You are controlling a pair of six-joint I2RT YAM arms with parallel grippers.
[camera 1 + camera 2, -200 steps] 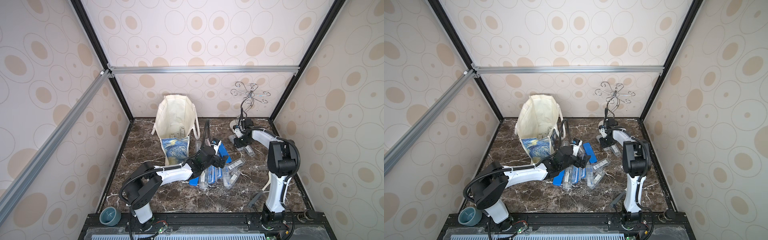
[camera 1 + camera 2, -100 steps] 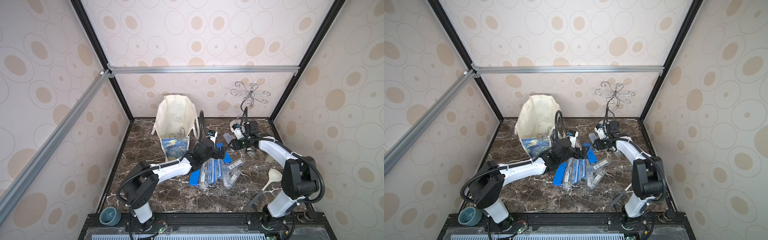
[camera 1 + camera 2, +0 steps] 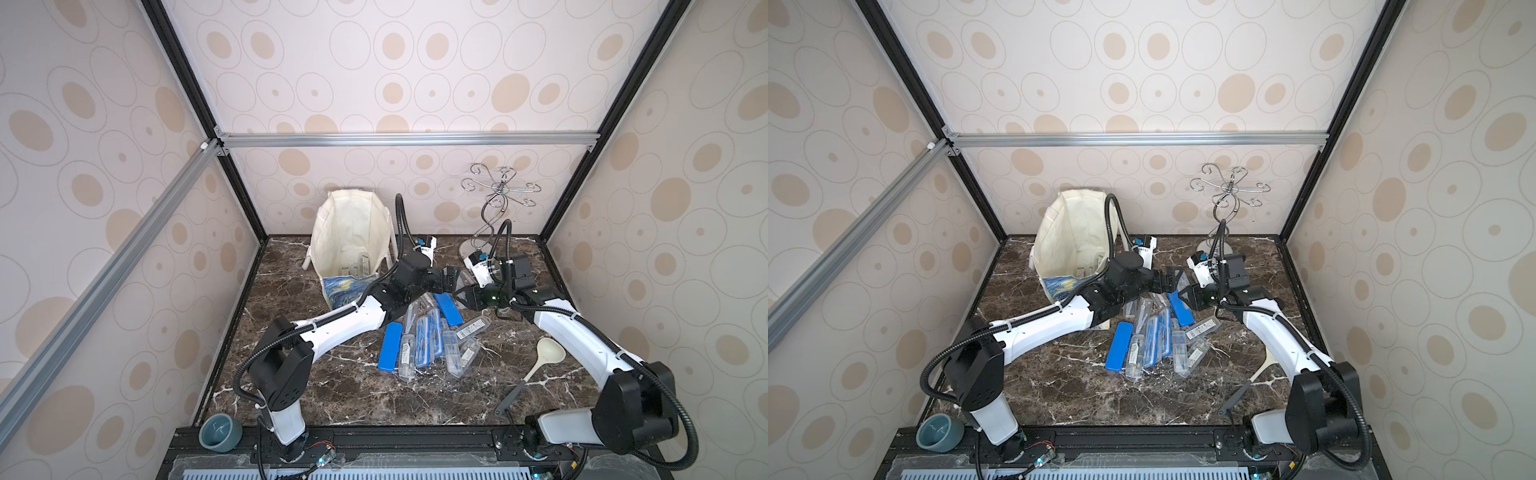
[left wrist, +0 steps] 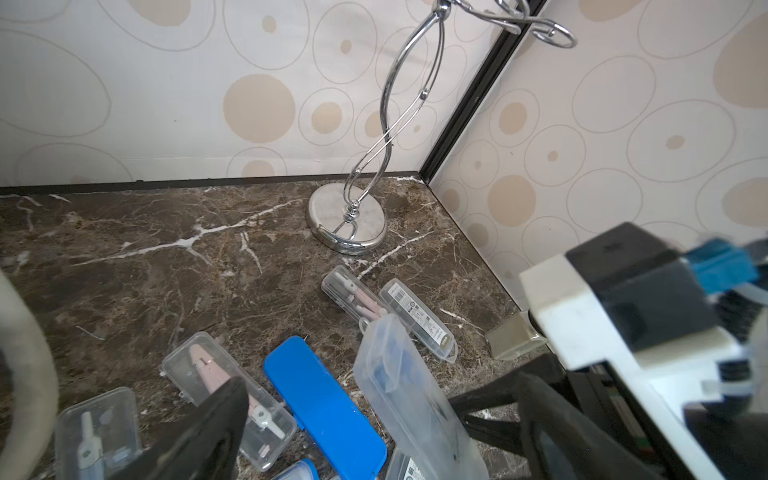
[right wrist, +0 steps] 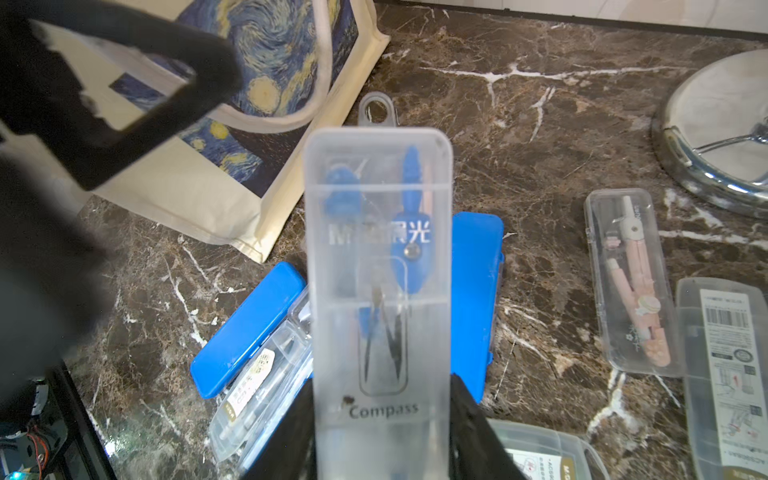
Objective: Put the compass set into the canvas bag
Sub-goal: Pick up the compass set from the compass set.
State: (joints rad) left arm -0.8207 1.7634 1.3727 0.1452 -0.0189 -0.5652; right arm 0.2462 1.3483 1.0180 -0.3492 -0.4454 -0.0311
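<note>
My right gripper [image 5: 380, 432] is shut on the near end of a clear compass set [image 5: 378, 249] case with a blue compass inside, held above the table. In both top views it [image 3: 467, 297] [image 3: 1192, 297] sits mid-table, facing my left gripper [image 3: 451, 279]. The left gripper [image 4: 382, 382] is open, one finger on each side of the raised case [image 4: 415, 399] without touching it. The canvas bag [image 3: 349, 232] [image 5: 199, 195] stands open at the back left, with several cases inside.
Several more compass cases, clear and blue, lie in a pile [image 3: 424, 340] in the middle of the marble table. A chrome hook stand [image 3: 494, 199] rises at the back right. A cream ladle [image 3: 544, 353] lies front right, and a teal bowl [image 3: 220, 432] sits at the front left edge.
The right arm has lifted the clear case from the back right. The left gripper has risen from the pile and moved up to the case, still open.
</note>
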